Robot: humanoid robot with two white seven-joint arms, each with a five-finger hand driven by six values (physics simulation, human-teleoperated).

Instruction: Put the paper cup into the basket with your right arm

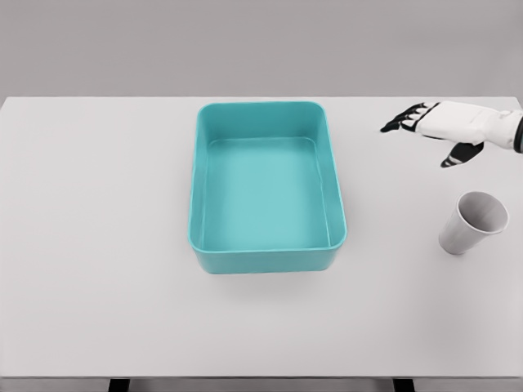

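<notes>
Only one robot hand shows, at the three o'clock edge of the head view. Its palm and back are smooth white shells with rounded, moulded contours. The fingers are slim, banded in black and white, and end in dark tips. The thumb is mostly black. A dark seam rings the white wrist.

Bright, even, diffuse light fills the simulator render, with no glare or hot spots on the white counter. Shadows are faint: a soft dark band under the near wall of the teal basket and slight shading inside the paper cup. Edges look slightly soft throughout; straight counter edges show no visible distortion.
</notes>
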